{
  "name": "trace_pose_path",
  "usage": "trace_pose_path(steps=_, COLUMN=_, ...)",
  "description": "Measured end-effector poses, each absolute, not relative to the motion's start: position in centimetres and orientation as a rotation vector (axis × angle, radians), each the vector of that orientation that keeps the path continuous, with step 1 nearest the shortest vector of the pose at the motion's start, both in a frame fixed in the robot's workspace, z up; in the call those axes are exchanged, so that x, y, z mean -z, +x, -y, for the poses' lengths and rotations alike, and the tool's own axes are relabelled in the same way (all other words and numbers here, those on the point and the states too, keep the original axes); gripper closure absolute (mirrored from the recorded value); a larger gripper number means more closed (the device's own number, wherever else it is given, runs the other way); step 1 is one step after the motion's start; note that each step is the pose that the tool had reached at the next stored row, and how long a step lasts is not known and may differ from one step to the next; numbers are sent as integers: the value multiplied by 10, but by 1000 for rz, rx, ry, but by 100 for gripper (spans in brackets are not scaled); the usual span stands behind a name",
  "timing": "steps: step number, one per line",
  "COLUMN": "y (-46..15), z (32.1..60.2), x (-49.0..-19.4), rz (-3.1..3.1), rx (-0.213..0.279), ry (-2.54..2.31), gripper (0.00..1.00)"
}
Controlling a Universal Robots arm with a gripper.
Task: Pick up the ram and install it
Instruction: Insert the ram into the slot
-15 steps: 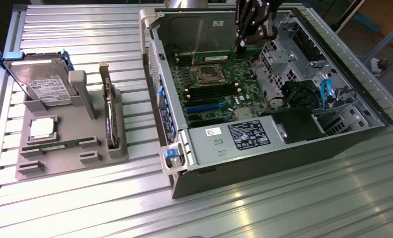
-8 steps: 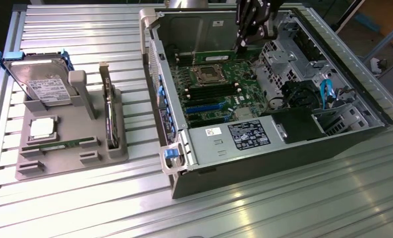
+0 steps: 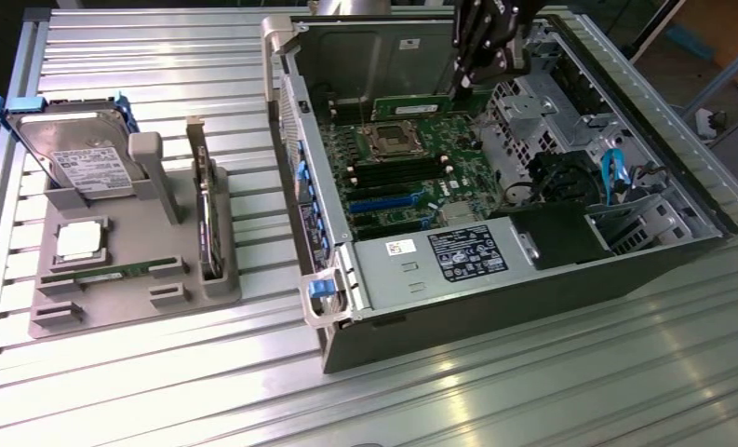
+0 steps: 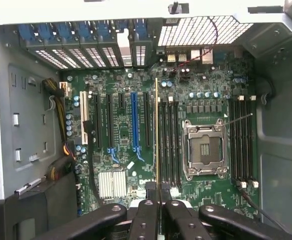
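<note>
My gripper reaches down into the open computer case from above and is shut on the ram, a thin green stick held level above the motherboard. In the wrist view the ram shows edge-on as a thin line running out from between the black fingers of the gripper. It hangs over the black memory slots between the empty processor socket and the blue expansion slot. Whether its lower edge touches a slot I cannot tell.
A grey holder tray stands on the slatted table at the exterior view's left. It carries a hard drive, a silver processor chip, a second green ram stick and an upright dark card. More memory slots lie beyond the socket.
</note>
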State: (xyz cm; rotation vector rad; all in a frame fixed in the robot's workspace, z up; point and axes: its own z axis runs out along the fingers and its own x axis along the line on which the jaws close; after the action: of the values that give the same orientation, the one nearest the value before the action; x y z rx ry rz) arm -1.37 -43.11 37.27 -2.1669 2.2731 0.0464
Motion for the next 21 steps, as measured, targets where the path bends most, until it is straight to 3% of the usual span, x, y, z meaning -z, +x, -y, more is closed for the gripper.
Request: trace_pose_path(steps=21, y=-10, z=431, x=-339, rz=-2273, rx=-47, ry=-2167, gripper=88)
